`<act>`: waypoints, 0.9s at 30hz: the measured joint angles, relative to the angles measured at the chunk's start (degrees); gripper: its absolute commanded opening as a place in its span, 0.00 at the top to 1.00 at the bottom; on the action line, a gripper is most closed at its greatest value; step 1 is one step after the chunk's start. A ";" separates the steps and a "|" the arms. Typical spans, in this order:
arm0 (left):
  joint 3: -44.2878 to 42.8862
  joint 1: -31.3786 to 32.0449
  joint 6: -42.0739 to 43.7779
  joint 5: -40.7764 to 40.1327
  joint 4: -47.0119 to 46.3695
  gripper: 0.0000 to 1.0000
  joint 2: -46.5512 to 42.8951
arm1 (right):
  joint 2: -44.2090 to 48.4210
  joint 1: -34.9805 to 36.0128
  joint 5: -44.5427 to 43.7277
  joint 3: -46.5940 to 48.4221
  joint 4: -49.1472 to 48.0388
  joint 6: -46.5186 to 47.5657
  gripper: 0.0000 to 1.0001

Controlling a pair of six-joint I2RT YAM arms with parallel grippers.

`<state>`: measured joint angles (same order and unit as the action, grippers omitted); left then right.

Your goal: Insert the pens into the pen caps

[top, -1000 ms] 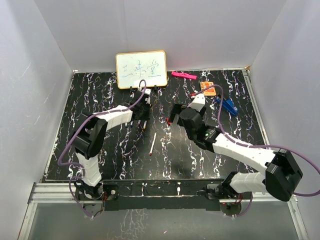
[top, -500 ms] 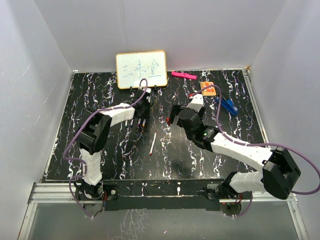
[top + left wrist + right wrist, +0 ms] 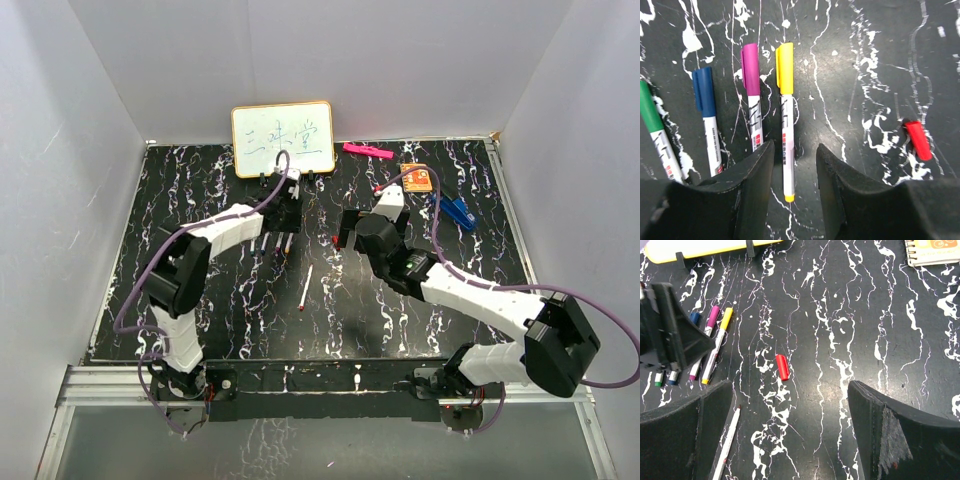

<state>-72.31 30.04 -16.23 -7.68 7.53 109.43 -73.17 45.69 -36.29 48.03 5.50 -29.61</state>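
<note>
Left tool (image 3: 794, 150): jaws narrowly parted and holding nothing, low over the far middle of the surface (image 3: 200, 300).

Yellow-capped pen (image 3: 785, 125): lies flat in the gap between my two fingers (image 3: 752, 190). Dark surface shows on either side of its barrel, and its cap points away from me.

Purple-capped pen (image 3: 752, 100): just beside the yellow one on the left, nearly parallel to it.

Blue-capped pen (image 3: 706, 120): next outward in the same row.

Green-capped pen (image 3: 654, 130): outermost, cut off by the frame edge.

Red cap (image 3: 917, 140): alone, well to the right of the row, outside my left tool's right finger.

Right tool (image 3: 790, 387): jaws at full spread and empty, hovering near the middle of the surface. The red cap lies just ahead of its gap, a little left of centre.

Uncapped pen (image 3: 727, 445): white barrel, red tip. It lies along the inner edge of the right tool's left finger, its lower end out of frame.

Edges:
- Whiteboard (image 3: 283, 138) stands at the far edge, just behind my left tool.
- Notebook (image 3: 416, 178), blue clip (image 3: 458, 210) and pink bar (image 3: 367, 150) sit toward the far right corner, well apart from the pens.
- White walls (image 3: 80, 150) close in the left, far and right sides.

Room: the widest open stretch is the near half of the surface, where the uncapped pen lies between my two arms.
</note>
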 measured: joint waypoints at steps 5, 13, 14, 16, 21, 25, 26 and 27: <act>1.09 0.20 0.26 0.68 1.46 0.63 -6.99 | 0.87 0.00 0.13 -0.04 0.04 1.18 0.02; 1.95 3.87 1.97 2.67 12.48 0.63 -13.51 | 0.00 -0.09 -3.10 0.09 2.43 0.76 0.02; 1.97 4.44 2.27 3.23 14.27 0.63 -13.51 | -0.20 -0.15 -3.72 0.09 2.89 0.33 0.02; 1.99 5.66 2.71 4.31 18.21 0.63 -13.53 | -0.37 -0.52 -4.74 0.09 3.76 -0.68 0.02; 1.99 8.31 2.95 5.90 24.46 0.63 -13.51 | -0.37 -3.48 -5.31 0.09 4.17 -3.10 0.02; 1.99 10.38 2.43 6.49 26.64 0.62 -13.44 | -0.37 -6.27 -4.44 -0.17 4.24 -4.11 0.02; 1.99 10.88 2.12 6.69 26.80 0.62 -13.33 | -0.37 -6.95 -4.09 -0.26 4.24 -4.24 0.02; 1.99 11.43 1.90 6.88 26.84 0.62 -13.09 | -0.37 -7.61 -3.93 -0.42 4.26 -4.37 0.02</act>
<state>-70.32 41.47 -14.33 -0.80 34.37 96.33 -73.54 38.09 -40.23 47.62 9.76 -33.98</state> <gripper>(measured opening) 0.374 0.980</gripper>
